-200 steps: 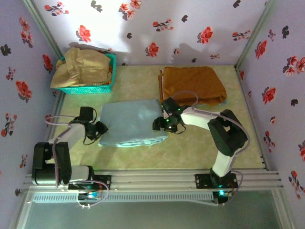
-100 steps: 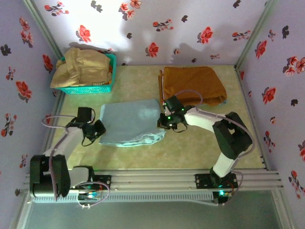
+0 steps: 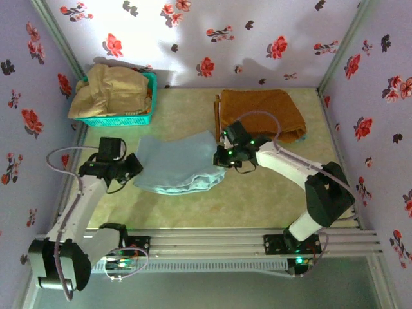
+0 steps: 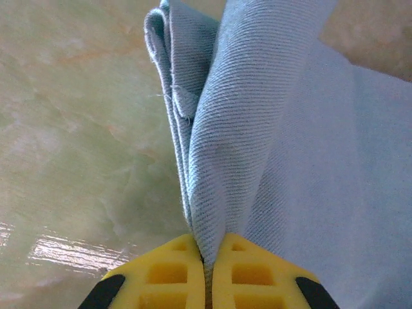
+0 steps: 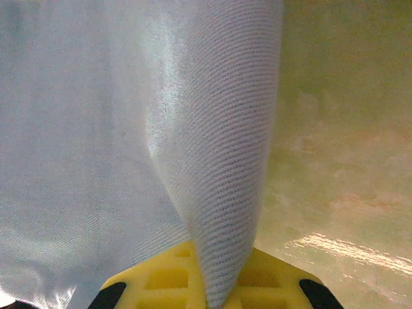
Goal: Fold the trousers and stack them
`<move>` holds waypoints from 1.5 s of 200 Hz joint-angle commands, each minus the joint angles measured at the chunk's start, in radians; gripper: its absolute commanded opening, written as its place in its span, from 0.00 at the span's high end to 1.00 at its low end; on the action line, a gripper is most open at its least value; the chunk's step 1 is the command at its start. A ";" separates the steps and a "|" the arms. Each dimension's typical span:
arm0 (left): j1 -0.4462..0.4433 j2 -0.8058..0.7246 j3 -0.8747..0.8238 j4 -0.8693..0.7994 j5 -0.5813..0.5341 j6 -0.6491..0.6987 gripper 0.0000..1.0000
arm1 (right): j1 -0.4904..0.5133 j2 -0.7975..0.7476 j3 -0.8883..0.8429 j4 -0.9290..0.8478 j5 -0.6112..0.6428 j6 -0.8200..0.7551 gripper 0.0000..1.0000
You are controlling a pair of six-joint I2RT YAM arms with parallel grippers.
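Pale-blue trousers: folded, mid-counter, side edges lifted. L hand clamped on left edge, fabric pinched btwn yellow fingers. R hand clamped on right edge likewise. Orange-brown garment at back, right of centre; beige garment in teal basket, far left.
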 commanded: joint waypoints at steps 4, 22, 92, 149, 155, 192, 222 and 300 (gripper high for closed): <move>-0.020 -0.028 0.118 -0.061 -0.043 0.003 1.00 | -0.002 -0.048 0.090 -0.071 0.085 -0.052 1.00; -0.038 -0.018 0.202 -0.088 -0.060 0.012 1.00 | -0.003 -0.058 0.144 -0.109 0.113 -0.073 1.00; -0.137 0.230 0.581 -0.049 -0.107 0.056 1.00 | -0.179 -0.048 0.401 -0.236 0.194 -0.172 1.00; -0.342 0.643 0.952 0.192 -0.134 0.108 1.00 | -0.491 0.048 0.595 -0.281 0.266 -0.243 1.00; -0.358 0.697 0.995 0.209 -0.137 0.116 1.00 | -0.522 0.064 0.609 -0.278 0.265 -0.243 1.00; -0.436 0.956 1.225 0.291 -0.152 0.156 1.00 | -0.686 0.178 0.723 -0.295 0.276 -0.285 1.00; -0.490 1.141 1.383 0.332 -0.179 0.172 1.00 | -0.782 0.285 0.785 -0.286 0.291 -0.306 1.00; -0.517 1.280 1.148 0.508 -0.209 0.009 1.00 | -0.858 0.642 0.915 -0.330 0.319 -0.308 0.95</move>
